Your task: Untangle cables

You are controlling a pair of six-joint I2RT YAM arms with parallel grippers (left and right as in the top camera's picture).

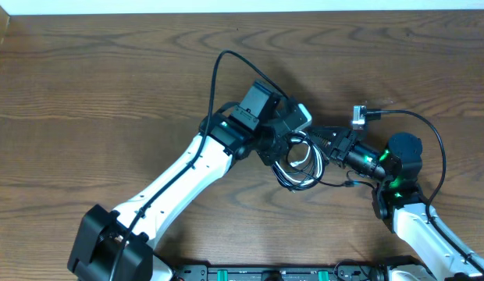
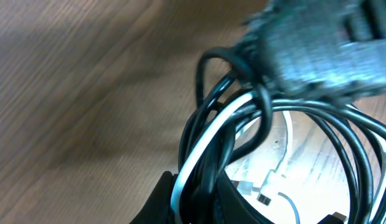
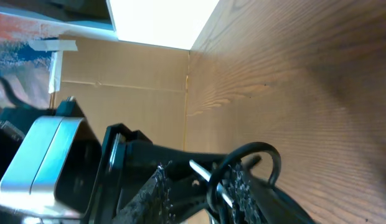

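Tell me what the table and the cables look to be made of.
The table: wood or wood-look laminate, matte; brown grain lines run across it. The cables: likely flexible plastic or rubber jackets, black ones and a white one; smooth, glossy, highlights along their curves.

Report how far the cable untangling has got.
Nothing looks separated yet: the black cables and white cable are coiled together in one bundle. In hand: the left tool is shut on the bundle, the right tool is closing on a black loop. Left: pulling every cable free.
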